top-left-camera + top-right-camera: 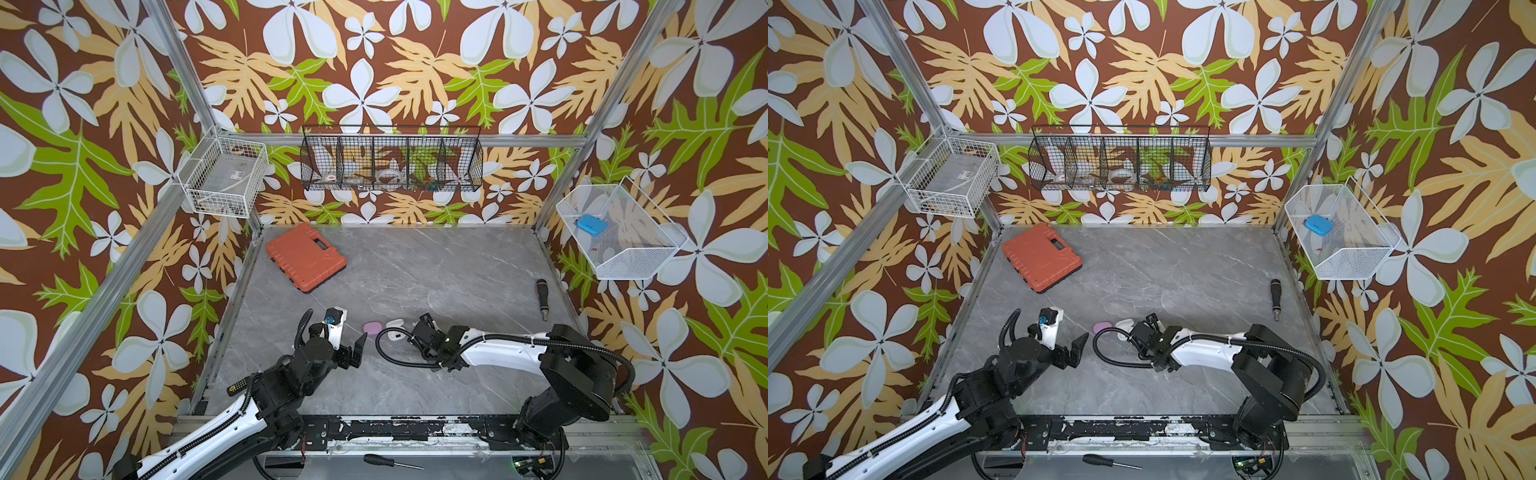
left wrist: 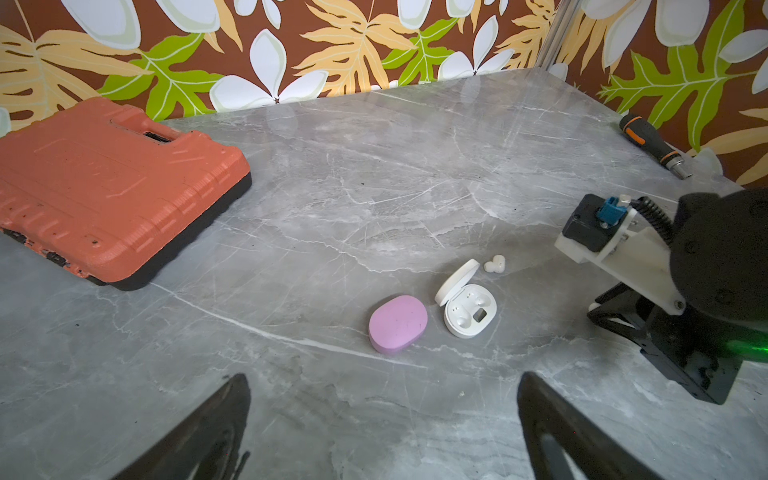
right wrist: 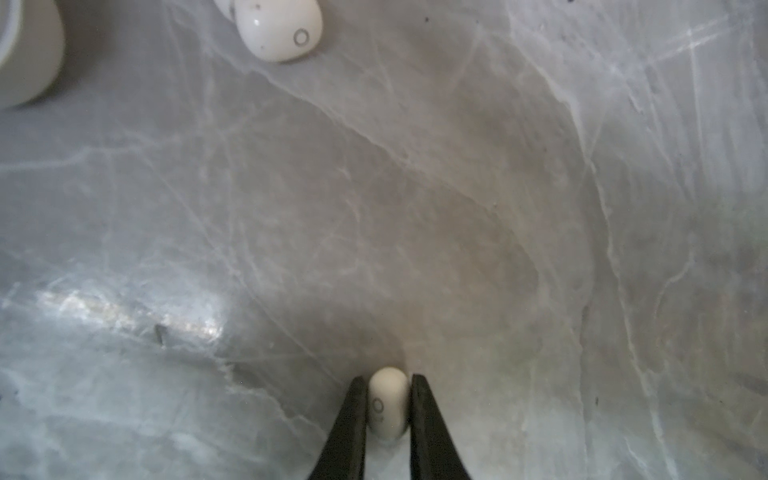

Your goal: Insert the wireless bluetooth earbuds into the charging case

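Right gripper (image 3: 388,377) is pinched almost closed on a white earbud (image 3: 388,405). The bud is a smooth, glossy little egg with a tiny ring printed on its face, wedged between the two black tapered fingers (image 3: 349,424). It's right down at the table (image 3: 457,208), a polished grey marble-look slab with pale veins, and I can't tell if the bud actually touches it.

A second white bud (image 3: 278,29), same rounded shiny plastic and same ring mark, lies loose on the slab near the white charging case (image 2: 469,320). That case is a pebble shape with its lid flipped up and moulded hollows showing inside. In both top views it sits about dead centre of the table, with the right arm coming in from 3 o'clock.

At the white case's 9 o'clock is the pink case (image 2: 398,324), a shut, matte lilac pebble, close but not touching.

Left gripper (image 2: 382,376) hangs at roughly 7 o'clock from the pink case, jaws spread wide with nothing between them.

Other stuff:
- An orange tool case (image 1: 305,257), ribbed hard plastic with a black underside, lies flat at the table's 10 o'clock.
- A screwdriver (image 1: 542,299) with a black handle, orange bands and a metal tip lies by the 3 o'clock edge.
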Robot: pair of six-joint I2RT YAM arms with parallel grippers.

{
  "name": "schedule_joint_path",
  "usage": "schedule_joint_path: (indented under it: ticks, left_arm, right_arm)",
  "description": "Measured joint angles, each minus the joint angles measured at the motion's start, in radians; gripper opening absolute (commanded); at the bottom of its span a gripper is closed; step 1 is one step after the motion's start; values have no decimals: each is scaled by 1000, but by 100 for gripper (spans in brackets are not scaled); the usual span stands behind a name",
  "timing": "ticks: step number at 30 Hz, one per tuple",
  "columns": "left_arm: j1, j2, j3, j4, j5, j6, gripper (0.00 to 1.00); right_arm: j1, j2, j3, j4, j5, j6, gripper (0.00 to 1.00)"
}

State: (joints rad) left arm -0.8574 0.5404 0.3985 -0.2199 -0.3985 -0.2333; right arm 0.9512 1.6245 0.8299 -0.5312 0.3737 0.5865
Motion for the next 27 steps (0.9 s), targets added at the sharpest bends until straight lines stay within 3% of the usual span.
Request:
schedule_joint_path:
  ticks: [14,27]
  left_arm:
    - [5,-3,-2,0,11,0,100]
    - [6,-3,-2,0,15,4,100]
  right_arm:
    - [0,35,23,-10,53,0,20]
    - [-2,35,32,-26,45,5,16]
